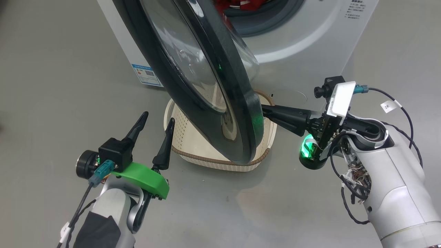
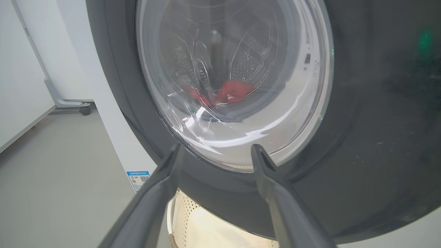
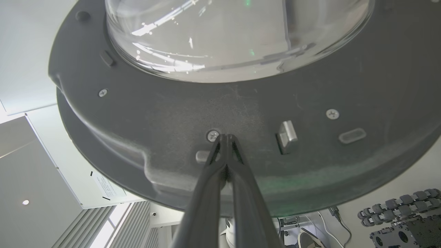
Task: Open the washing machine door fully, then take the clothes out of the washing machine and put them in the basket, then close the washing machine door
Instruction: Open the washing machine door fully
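Grey floor (image 1: 44,69), wheeled stand (image 2: 69,102) (bkgd)

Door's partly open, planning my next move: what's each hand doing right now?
Left hand: open, empty, facing the washing machine door.
Right hand: closed, holding nothing, tips against the door's inner face.

We saw a smooth grey floor (image 2: 51,179) stretching away to the left of the jaws of the left gripper (image 2: 217,147), as far as a white wall (image 2: 17,69). There a grey stand foot (image 2: 60,100) ended in a small castor (image 2: 84,111). Below and left of the jaws of the right gripper (image 3: 225,136) we made out a grey ceiling (image 3: 20,165) with one round lamp (image 3: 25,202), and pale vertical slats (image 3: 131,224) with daylight between them.
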Robot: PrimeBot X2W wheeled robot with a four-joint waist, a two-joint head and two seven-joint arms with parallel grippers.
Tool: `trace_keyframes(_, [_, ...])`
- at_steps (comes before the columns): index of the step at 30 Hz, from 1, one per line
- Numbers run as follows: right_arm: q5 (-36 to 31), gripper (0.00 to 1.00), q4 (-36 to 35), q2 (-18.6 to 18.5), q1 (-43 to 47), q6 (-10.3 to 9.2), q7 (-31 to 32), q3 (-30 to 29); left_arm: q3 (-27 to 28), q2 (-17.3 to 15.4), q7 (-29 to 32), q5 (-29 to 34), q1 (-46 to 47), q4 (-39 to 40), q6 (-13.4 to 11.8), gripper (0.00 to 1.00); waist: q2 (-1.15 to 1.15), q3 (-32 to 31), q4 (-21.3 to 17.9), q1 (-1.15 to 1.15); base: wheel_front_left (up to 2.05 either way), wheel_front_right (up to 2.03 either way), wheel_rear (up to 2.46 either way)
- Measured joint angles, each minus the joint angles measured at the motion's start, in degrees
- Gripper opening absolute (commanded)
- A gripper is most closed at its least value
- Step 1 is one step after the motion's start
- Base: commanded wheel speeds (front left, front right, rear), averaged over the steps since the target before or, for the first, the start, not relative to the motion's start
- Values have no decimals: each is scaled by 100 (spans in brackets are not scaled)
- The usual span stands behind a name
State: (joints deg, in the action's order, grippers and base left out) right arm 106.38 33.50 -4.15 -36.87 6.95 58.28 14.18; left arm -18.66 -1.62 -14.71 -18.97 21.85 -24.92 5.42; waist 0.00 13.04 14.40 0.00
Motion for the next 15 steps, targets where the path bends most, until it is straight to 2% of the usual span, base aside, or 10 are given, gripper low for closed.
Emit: trace_keyframes(15, [53,0,-252,12,374,2,-2,302,-59,-1,0,-92,-122,-43,-1,100,0,-195,437,0,0,0,0])
